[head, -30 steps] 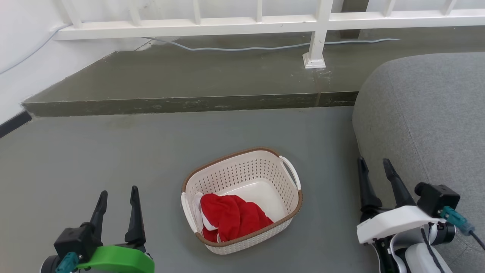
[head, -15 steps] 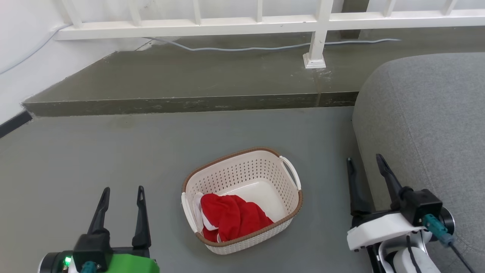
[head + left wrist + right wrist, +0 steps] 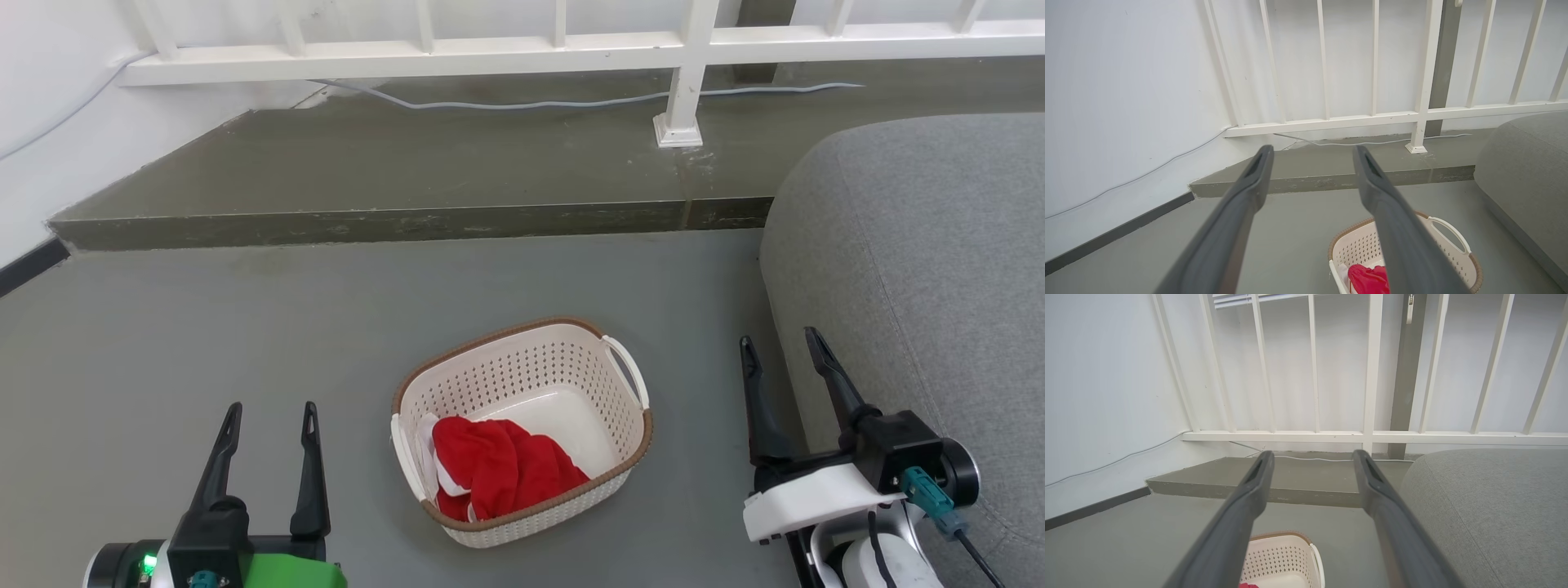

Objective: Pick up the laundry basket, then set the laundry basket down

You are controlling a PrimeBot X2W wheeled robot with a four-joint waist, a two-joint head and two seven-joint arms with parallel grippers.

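Observation:
The laundry basket (image 3: 563, 363) stands on the grey floor, cream-white with perforated sides, a brown rim and white side handles. It also shows low in the left wrist view (image 3: 1355, 249) and the right wrist view (image 3: 1280, 559). A red cloth (image 3: 498, 465) lies in its near-left corner. My left gripper (image 3: 272, 412) is open at the lower left, well left of the basket. On the basket's right my right gripper (image 3: 780, 343) is open as well, close to the sofa. Neither touches the basket.
A grey sofa (image 3: 922, 278) fills the right side. Behind the basket a raised step (image 3: 392, 220) runs across, with a white railing (image 3: 686, 73) and a loose cable (image 3: 531, 104) on it. A white wall (image 3: 49, 122) closes the left.
Both grippers have shifted slightly inward and forward; the left one has straightened up. The basket and the cloth have stayed put.

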